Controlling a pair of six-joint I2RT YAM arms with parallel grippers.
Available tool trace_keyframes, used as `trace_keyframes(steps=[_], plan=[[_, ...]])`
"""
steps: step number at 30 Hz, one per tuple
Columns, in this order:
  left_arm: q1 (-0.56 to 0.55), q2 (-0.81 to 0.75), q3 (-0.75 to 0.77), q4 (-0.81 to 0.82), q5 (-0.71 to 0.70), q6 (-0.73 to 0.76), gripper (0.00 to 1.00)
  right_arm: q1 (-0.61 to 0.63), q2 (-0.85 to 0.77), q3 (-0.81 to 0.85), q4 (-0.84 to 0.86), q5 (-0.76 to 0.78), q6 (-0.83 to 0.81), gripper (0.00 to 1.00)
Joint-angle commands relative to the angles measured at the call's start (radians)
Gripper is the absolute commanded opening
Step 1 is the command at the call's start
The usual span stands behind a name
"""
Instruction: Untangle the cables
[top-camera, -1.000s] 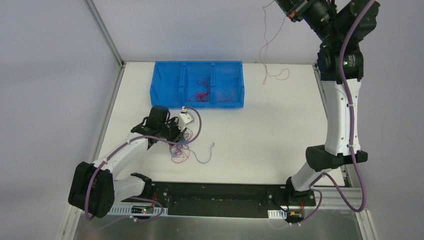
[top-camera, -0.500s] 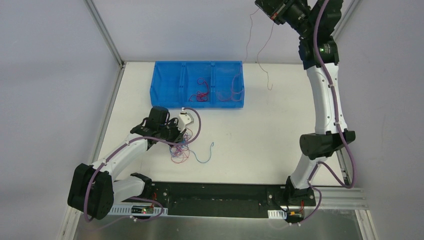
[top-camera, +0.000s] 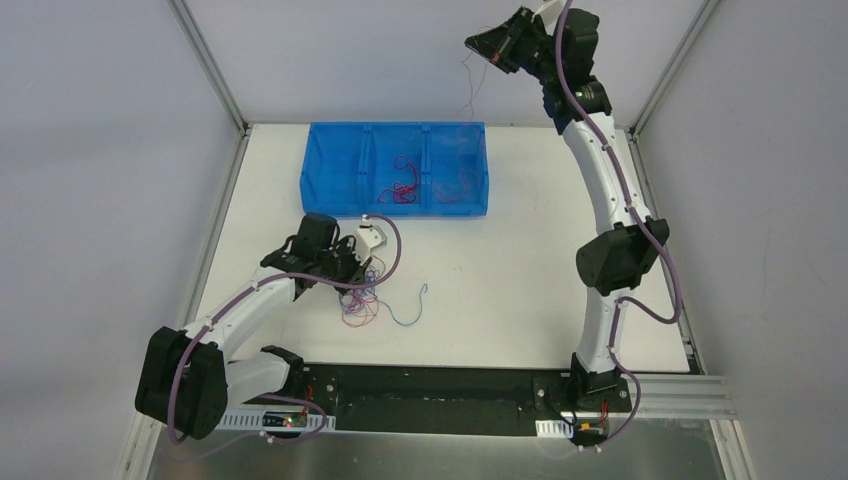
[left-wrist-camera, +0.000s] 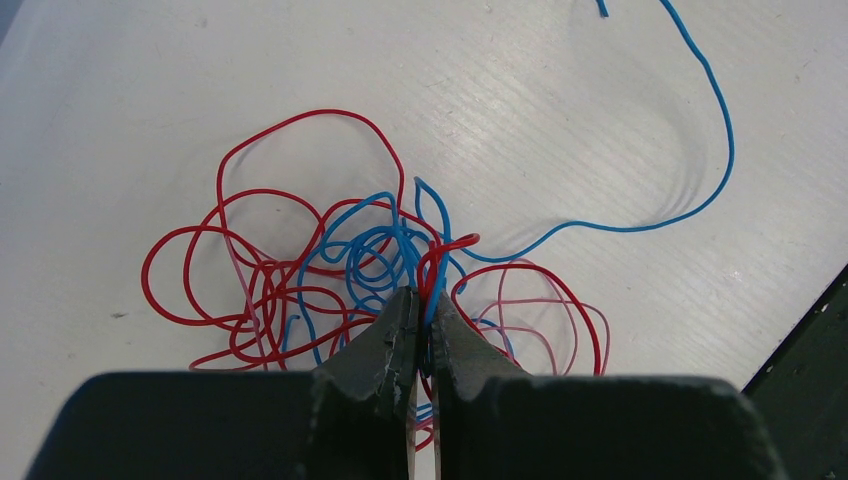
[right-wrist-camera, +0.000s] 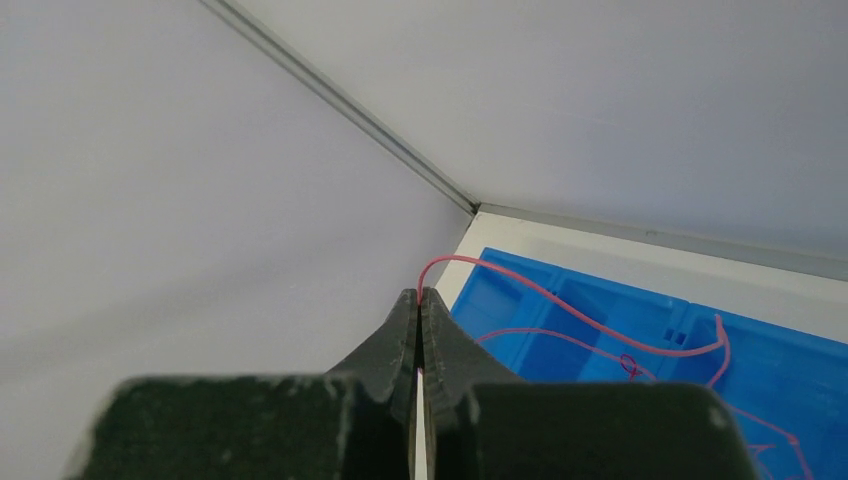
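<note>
Nearest the arms' bases, the left gripper (left-wrist-camera: 418, 300) pinches shut on the cables (left-wrist-camera: 380, 245), pinning a red-and-blue knot to the table (top-camera: 520, 260). High above the blue bin (top-camera: 330, 172), the right gripper (right-wrist-camera: 420, 296) is clamped on one red cable (right-wrist-camera: 540, 291), which hangs clear of the knot and trails toward compartments holding other red strands. Sorting looks partway done. The next move likely calls for lowering and releasing this strand without snagging.

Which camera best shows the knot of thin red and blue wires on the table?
The left wrist view: the tangle of thin red and blue wires fills it, each loop distinct. The top view shows only a small scribble; the right wrist view misses it.
</note>
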Motion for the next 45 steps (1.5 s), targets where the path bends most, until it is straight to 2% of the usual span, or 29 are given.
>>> trace_keyframes(steps=[1, 12, 23, 27, 30, 34, 37, 43, 45], plan=[[0.003, -0.003, 0.009, -0.005, -0.005, -0.018, 0.06, 0.035, -0.007, 0.012, 0.096, 0.119, -0.038, 0.00], [0.003, -0.003, 0.009, -0.003, -0.006, -0.028, 0.06, 0.096, 0.003, -0.017, 0.144, 0.136, -0.077, 0.00], [0.003, -0.005, 0.010, -0.003, -0.008, -0.043, 0.05, 0.088, -0.007, -0.270, 0.246, 0.119, -0.153, 0.00], [0.003, -0.002, 0.014, -0.002, -0.007, -0.046, 0.04, 0.080, 0.010, -0.343, 0.231, 0.108, -0.200, 0.00], [0.003, -0.002, 0.024, -0.008, -0.008, -0.051, 0.00, 0.081, 0.013, -0.394, 0.151, 0.066, -0.216, 0.00], [0.003, 0.004, 0.054, -0.020, -0.005, -0.089, 0.00, 0.086, -0.032, -0.466, 0.053, 0.017, -0.202, 0.38], [0.003, 0.011, 0.082, -0.029, 0.016, -0.128, 0.00, 0.084, -0.091, -0.501, 0.008, 0.016, -0.225, 0.58], [0.000, 0.028, 0.150, -0.049, 0.083, -0.191, 0.00, 0.074, -0.203, -0.502, -0.163, -0.070, -0.298, 0.87], [-0.006, 0.035, 0.168, -0.052, 0.100, -0.208, 0.00, 0.066, -0.238, -0.505, -0.247, -0.112, -0.340, 0.93]])
